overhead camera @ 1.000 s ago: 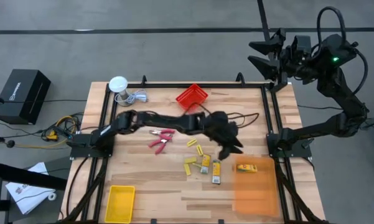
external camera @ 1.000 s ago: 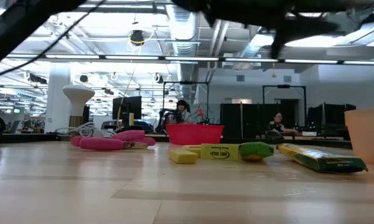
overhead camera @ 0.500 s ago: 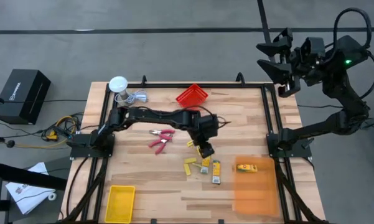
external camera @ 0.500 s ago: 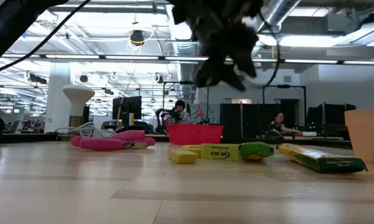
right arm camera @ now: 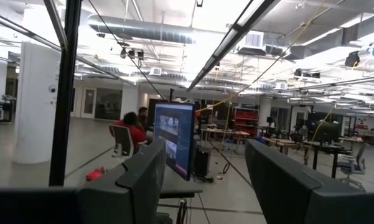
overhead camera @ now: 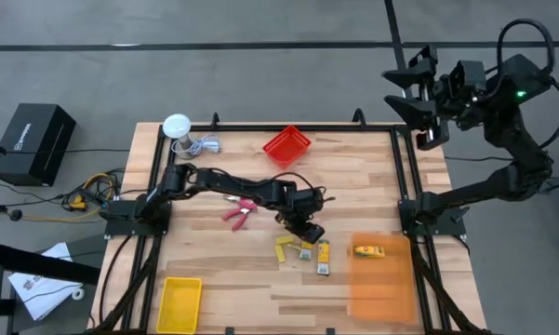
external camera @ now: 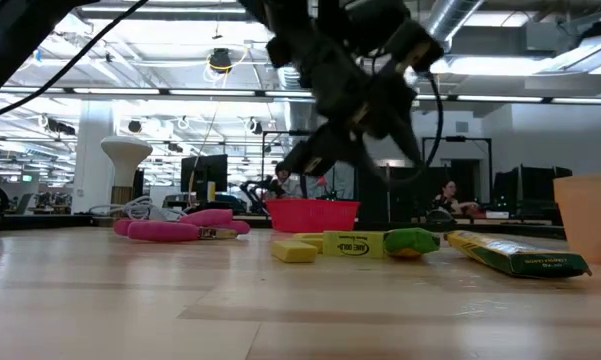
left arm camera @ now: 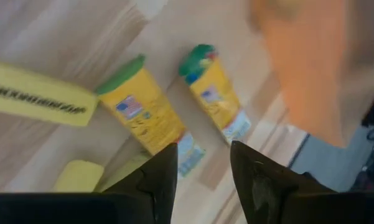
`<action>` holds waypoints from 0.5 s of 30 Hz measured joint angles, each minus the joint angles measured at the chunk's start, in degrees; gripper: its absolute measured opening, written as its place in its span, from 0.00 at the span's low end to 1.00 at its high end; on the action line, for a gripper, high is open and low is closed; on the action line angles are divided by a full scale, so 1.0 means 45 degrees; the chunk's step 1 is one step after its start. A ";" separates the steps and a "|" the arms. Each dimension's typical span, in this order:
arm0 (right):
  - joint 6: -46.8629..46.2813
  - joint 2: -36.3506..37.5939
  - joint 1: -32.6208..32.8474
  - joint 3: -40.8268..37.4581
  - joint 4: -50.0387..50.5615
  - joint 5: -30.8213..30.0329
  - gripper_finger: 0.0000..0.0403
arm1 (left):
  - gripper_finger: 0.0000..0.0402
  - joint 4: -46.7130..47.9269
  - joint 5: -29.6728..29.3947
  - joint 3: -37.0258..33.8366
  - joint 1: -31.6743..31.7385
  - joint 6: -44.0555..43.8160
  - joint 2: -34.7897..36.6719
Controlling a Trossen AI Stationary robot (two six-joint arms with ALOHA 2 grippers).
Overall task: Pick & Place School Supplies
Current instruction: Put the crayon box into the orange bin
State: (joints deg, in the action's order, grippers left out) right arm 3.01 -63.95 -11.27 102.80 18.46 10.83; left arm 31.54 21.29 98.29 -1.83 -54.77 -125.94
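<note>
Left gripper [overhead camera: 306,229] poised, fingers spread and empty, above flat yellow-and-green packs at mid-table, left of orange bin [overhead camera: 383,279]. Probably light, rigid, smooth; best pinched across the narrow sides. Right gripper [overhead camera: 409,82] parked aloft, agape.

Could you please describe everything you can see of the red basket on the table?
The red basket is a small squarish bin, apparently plastic, with slotted walls. It stands upright at the far edge of the wooden table, turned cornerwise to that edge. Seen from above it looks empty. From table height it shows as a low, wide red tub behind the supplies. Nothing visibly touches it.
</note>
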 joint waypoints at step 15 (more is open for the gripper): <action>-0.0198 0.0148 0.0000 0.0001 0.0228 0.1301 0.53 | 0.49 -0.2131 0.0003 -0.1235 -0.0009 -0.1268 -0.0002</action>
State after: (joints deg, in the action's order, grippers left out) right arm 2.12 -63.29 -11.27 102.80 19.49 16.69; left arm 21.95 21.30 92.73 -1.87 -60.48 -125.95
